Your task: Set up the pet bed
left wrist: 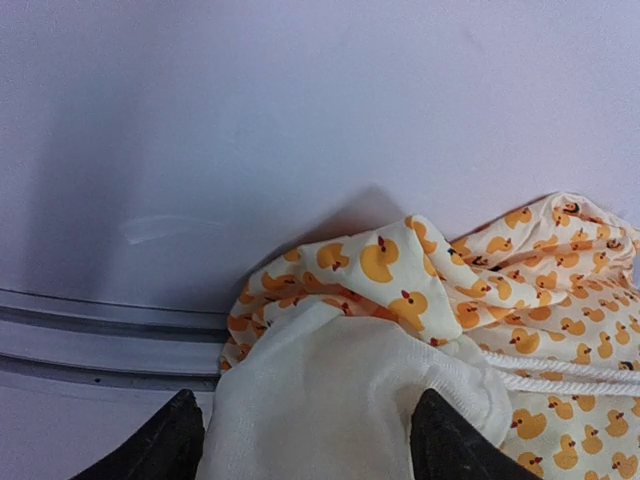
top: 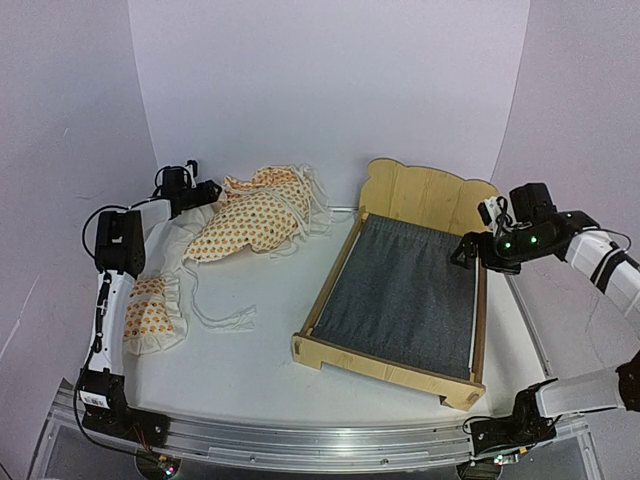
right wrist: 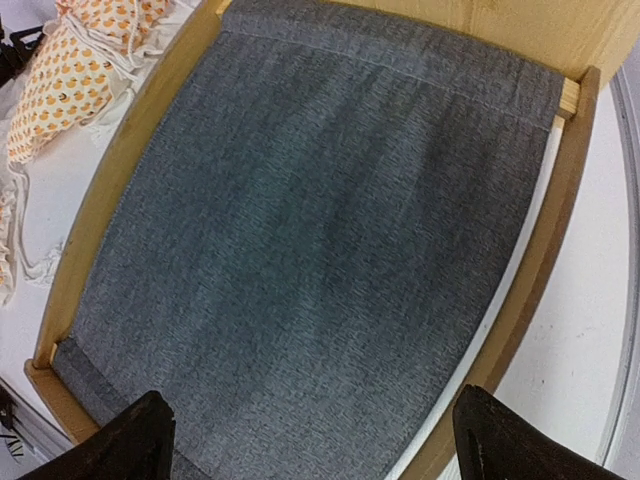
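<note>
The pet bed (top: 425, 195), a light plywood frame with a wavy headboard and a dark grey fabric base (right wrist: 320, 230), stands right of centre. The base is bare. My right gripper (top: 462, 252) hangs open over the bed's right rail, nothing between its fingers (right wrist: 312, 400). The duck-print mattress cover (top: 262, 215) lies crumpled at the back left. My left gripper (top: 212, 190) is at its left end. In the left wrist view its jaws (left wrist: 308, 400) stand wide on either side of a fold of the cover's white underside (left wrist: 340, 380).
A small ruffled pillow (top: 152, 315) in the same print lies near the left arm. White tie strings (top: 215, 315) trail across the table between pillow and bed. A metal rail (left wrist: 100, 340) runs along the back edge, close behind the cover. White walls enclose the table.
</note>
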Tool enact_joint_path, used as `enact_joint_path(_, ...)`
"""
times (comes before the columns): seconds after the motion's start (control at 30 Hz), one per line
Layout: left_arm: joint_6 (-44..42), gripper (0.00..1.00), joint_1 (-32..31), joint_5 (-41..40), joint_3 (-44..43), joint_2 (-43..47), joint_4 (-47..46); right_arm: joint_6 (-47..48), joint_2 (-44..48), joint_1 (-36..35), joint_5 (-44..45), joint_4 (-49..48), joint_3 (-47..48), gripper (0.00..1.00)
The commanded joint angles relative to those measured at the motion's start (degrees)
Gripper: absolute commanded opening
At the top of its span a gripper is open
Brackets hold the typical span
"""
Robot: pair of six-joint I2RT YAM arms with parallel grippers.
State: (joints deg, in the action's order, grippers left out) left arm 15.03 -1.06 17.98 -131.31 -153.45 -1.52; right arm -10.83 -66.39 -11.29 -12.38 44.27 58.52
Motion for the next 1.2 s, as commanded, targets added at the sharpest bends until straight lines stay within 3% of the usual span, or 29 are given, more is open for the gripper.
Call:
enact_joint_path(0.0,2.66,0.57,0.33,12.95,-3.23,-0.33,-4.99,-0.99,-1.37,-0.33,-4.59,-5.99,4.54,0.98)
enact_joint_path(0.13,5.04,0.15,0.36,15.03,0.5,4.46,-5.88,-2.95,-3.55,-0.92,-5.36,-2.95,6.1,0.98)
enact_joint_path(0.23,8.42,0.0,0.23,16.53,3.45,11.34,-5.95,-4.55,-5.23,-2.2,-3.67,1.66,7.21,0.98)
enact_joint_path(0.37,11.35,0.0,-1.75,17.98,8.61,22.06,-5.78,-6.66,-6.2,-4.05,-3.08,4.59,7.14,0.98)
enact_joint_path(0.5,7.87,0.0,-8.53,17.53,15.66,35.23,-5.51,-8.54,-5.37,-4.96,-1.07,5.51,4.96,0.98)
enact_joint_path(0.63,3.7,0.0,-21.5,15.74,28.01,48.69,-5.21,-9.65,-4.1,-5.03,1.3,5.95,3.49,0.98)
enact_joint_path(0.73,-0.96,0.0,-35.07,12.03,40.72,56.78,-5.46,-9.91,-3.88,-5.06,1.78,6.01,3.31,0.98)
enact_joint_path(0.83,-5.21,0.0,-47.68,10.7,51.05,61.09,-5.48,-9.78,-4.64,-5.0,2.71,6.08,4.18,0.98)
enact_joint_path(0.93,-4.79,0.0,-54.53,11.18,59.41,63.46,-4.91,-9.69,-5.72,-5.01,4.8,6.44,5.48,0.98)
enact_joint_path(0.97,-3.51,0.07,-55.07,13.35,61.34,63.53,-4.53,-9.93,-6.21,-5.05,5.82,6.51,5.92,0.98)
enact_joint_path(1.03,-2.39,0.53,-55.1,13.9,64.0,64.75,0.1,-10.0,-8.03,-5.03,5.86,6.71,7.6,0.98)
enact_joint_path(1.07,-3.24,0.7,-55.1,13.01,64.9,66.51,2.57,-9.93,-9.16,-5.06,5.05,7.04,8.77,0.98)
enact_joint_path(1.17,-4.72,0.91,-54.91,6.69,68.16,74.31,4.74,-9.91,-12.86,-5.17,1.72,7.18,13.31,0.98)
